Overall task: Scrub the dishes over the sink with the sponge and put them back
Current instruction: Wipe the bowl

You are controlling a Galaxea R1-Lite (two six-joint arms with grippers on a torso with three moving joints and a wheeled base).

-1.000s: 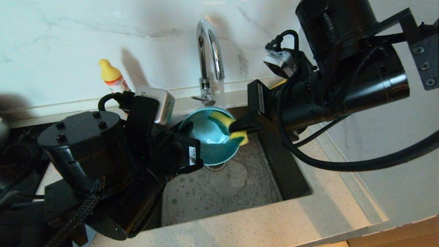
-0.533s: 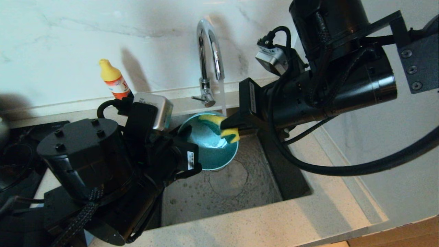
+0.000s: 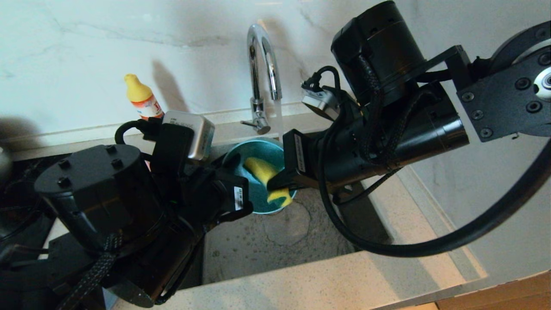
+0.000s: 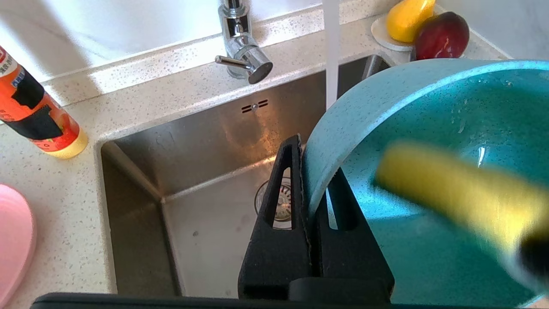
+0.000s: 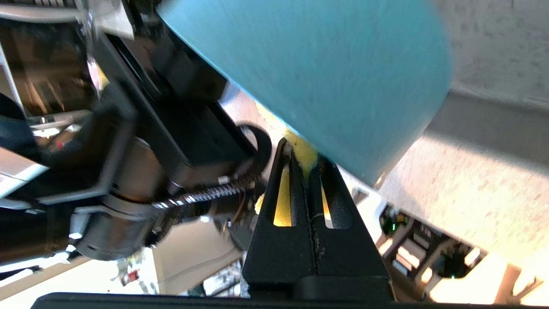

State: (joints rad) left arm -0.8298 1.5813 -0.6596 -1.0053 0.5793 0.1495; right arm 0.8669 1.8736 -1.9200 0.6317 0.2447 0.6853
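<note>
A teal bowl (image 3: 254, 151) hangs tilted over the dark sink (image 3: 267, 249), under the chrome tap (image 3: 260, 64). My left gripper (image 4: 313, 159) is shut on its rim, one finger inside and one outside. The bowl (image 4: 429, 249) fills much of the left wrist view, with the yellow sponge (image 4: 450, 189) blurred across its inside. My right gripper (image 3: 277, 184) reaches in from the right, shut on the sponge (image 3: 261, 168), which presses against the bowl's inner wall. In the right wrist view the right gripper (image 5: 303, 153) pinches the sponge (image 5: 305, 148) just under the bowl's outer side (image 5: 334, 77).
Water (image 4: 331, 51) runs from the tap into the sink. An orange and yellow bottle (image 3: 142, 99) stands on the counter at the back left. A pink plate (image 4: 13, 244) lies left of the basin. A yellow pear (image 4: 407, 17) and a red fruit (image 4: 441, 34) sit behind the sink's right corner.
My right gripper has swept the sponge leftward and down across the inside of the bowl. The left gripper has kept the bowl almost still.
</note>
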